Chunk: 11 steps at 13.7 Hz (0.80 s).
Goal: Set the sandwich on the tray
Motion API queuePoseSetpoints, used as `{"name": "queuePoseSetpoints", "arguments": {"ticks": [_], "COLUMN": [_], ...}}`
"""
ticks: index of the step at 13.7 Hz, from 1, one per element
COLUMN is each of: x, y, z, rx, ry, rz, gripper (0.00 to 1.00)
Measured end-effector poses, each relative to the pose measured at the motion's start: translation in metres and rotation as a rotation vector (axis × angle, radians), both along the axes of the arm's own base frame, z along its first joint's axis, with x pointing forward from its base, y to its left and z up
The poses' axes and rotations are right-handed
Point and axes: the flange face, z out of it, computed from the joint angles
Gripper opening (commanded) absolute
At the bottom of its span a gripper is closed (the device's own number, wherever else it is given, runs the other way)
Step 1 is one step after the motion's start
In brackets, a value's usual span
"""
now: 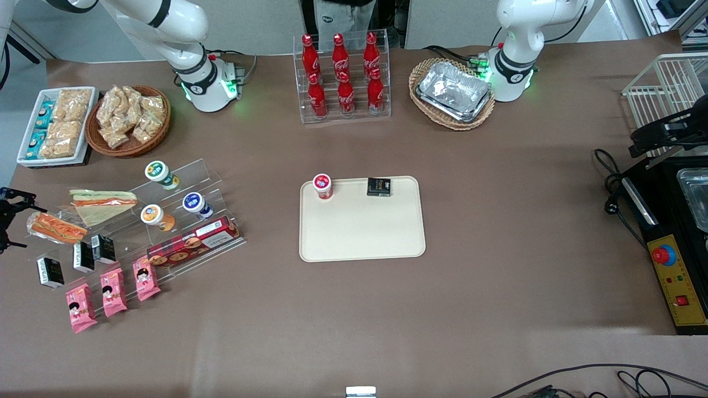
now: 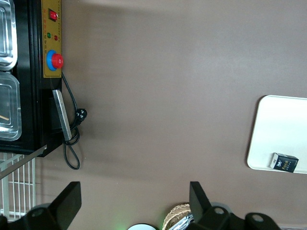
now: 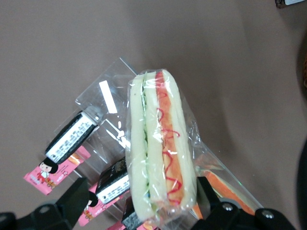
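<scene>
You have a matt brown worktop [image 1: 354, 320] filling nearly the whole front view, evenly lit, with a pale sheen low in the frame. Along the top edge you see grey floor [image 1: 83, 41]. At the parked arm's end stand a white wire rack [image 1: 664, 88] and a black machine with a yellow control panel [image 1: 677, 282]. Black cables [image 1: 608, 373] trail along the bottom edge.

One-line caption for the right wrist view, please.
Tool open just above the wrapped sandwich on the clear snack rack, not yet gripping it.
</scene>
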Motion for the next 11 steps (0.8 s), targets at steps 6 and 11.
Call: {"name": "queuePoseSetpoints", "arguments": {"ticks": [6, 11], "x": [-0.008, -0.008], "y": [-0.003, -0.006], "z": [-0.022, -0.027], "rx": [-0.003, -0.008], "ry": [0.004, 0.000], "rz": [-0.017, -0.003], "gripper": [0.79, 0.52]}}
